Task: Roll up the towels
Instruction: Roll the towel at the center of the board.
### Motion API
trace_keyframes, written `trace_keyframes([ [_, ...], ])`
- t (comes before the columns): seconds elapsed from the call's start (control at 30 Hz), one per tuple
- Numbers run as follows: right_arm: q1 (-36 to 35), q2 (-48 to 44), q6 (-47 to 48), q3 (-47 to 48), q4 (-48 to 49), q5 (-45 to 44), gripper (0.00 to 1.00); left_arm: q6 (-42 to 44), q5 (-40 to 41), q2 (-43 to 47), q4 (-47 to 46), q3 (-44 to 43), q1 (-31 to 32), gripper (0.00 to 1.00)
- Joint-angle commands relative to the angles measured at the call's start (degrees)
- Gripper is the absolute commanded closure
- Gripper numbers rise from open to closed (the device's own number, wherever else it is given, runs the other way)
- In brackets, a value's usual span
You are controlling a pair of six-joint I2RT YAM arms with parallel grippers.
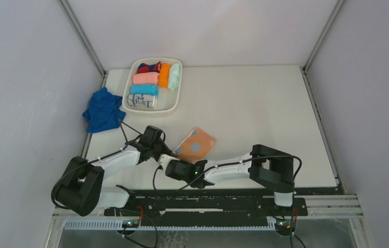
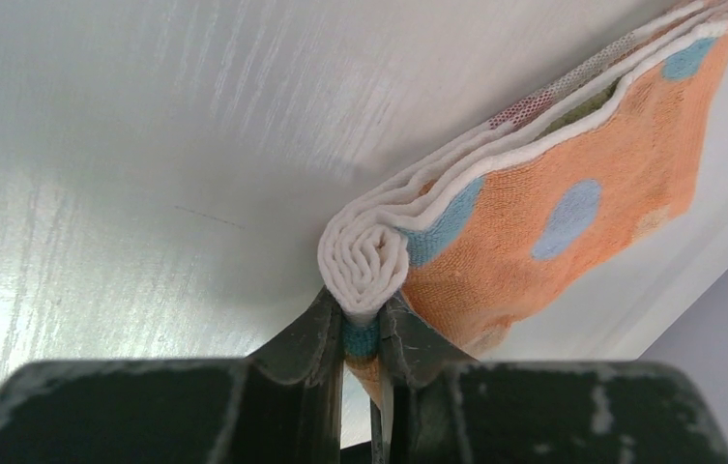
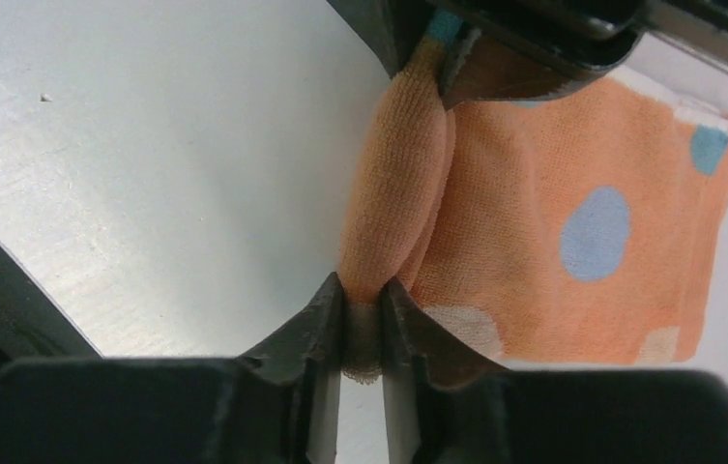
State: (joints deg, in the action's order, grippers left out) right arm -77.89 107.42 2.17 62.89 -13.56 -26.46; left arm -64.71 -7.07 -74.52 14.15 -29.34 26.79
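The peach-orange towel with pale blue spots (image 1: 196, 144) lies folded near the table's front, its near edge curled into a small roll (image 2: 364, 261). My left gripper (image 2: 363, 314) is shut on one end of that curled edge, white layers bulging above the fingertips. Right beside it my right gripper (image 3: 364, 307) is shut on the same edge, pinching the orange fold (image 3: 396, 203). Both grippers meet at the towel's near-left corner (image 1: 174, 155). The royal-blue towel (image 1: 102, 110) lies crumpled at the table's left edge, far from both grippers.
A white tray (image 1: 174, 105) at the back left holds several rolled cloths: pink, light blue, orange, mint, a white printed one and a red-and-blue one. Grey walls close in on both sides.
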Motion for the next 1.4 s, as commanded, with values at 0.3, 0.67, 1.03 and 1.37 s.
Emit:
trace_keyframes([
  [0.3, 16.28, -7.85, -11.22, -5.18, 7.74, 42.73, 1.0, -0.46, 7.85, 13.94, 6.44, 1.14, -0.93, 0.45],
  [0.67, 32.98, -0.21, -34.19, -15.97, 34.71, 74.49, 1.0, -3.7, 4.72, 23.04, 2.55, 7.78, -1.15, 0.24],
  [1.03, 39.96, 12.1, -54.17, -19.75, 56.3, 84.66, 1.0, -5.11, 0.63, 16.6, -6.75, 7.82, 0.08, 0.24],
  [1.37, 41.83, 15.85, -54.68, -18.73, 52.38, 84.75, 1.0, -5.7, 0.09, 8.99, -12.3, 7.03, 0.26, 0.3],
])
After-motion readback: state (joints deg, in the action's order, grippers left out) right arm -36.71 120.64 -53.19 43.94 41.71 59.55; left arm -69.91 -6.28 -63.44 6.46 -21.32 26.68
